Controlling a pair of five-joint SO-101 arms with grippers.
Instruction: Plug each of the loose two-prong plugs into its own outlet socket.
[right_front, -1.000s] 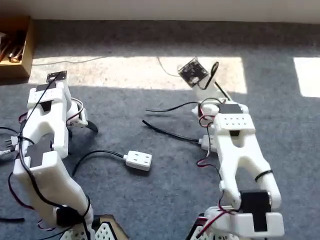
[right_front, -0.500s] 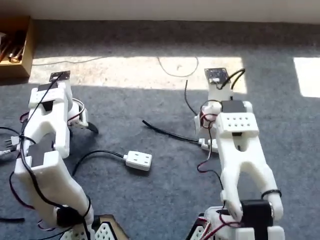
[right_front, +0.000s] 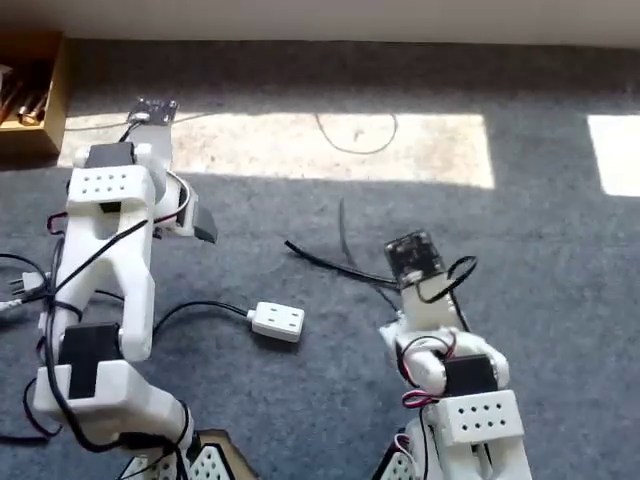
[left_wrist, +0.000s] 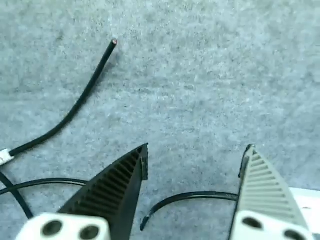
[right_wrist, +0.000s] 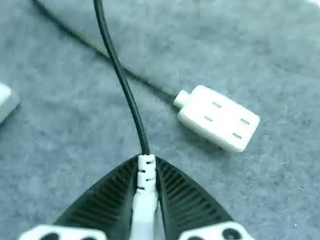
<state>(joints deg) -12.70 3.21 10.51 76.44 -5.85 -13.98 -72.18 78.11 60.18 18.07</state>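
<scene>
A white outlet socket (right_front: 277, 320) on a black cord lies on the grey carpet between the two arms. A second one lies just beyond my right gripper's fingertips, slots facing up. My right gripper (right_wrist: 146, 160) is shut on a white two-prong plug (right_wrist: 145, 177) whose black cord (right_wrist: 120, 75) runs away over the carpet. My left gripper (left_wrist: 196, 148) hangs open over bare carpet, a black cord (left_wrist: 190, 197) passing under it. In the high view the left gripper (right_front: 200, 228) sits far left of the socket.
A loose black cable (right_front: 330, 262) with a bare end (left_wrist: 114, 43) crosses the middle of the carpet. A wooden box (right_front: 35, 100) stands at the far left corner. A thin wire loop (right_front: 355, 135) lies in the sunlit patch. More cords and a small white plug (right_front: 18, 288) lie by the left arm.
The right arm has drawn back toward the near edge and lowered its wrist, taking the black cord with it. The left arm has stretched farther out and turned its gripper rightward.
</scene>
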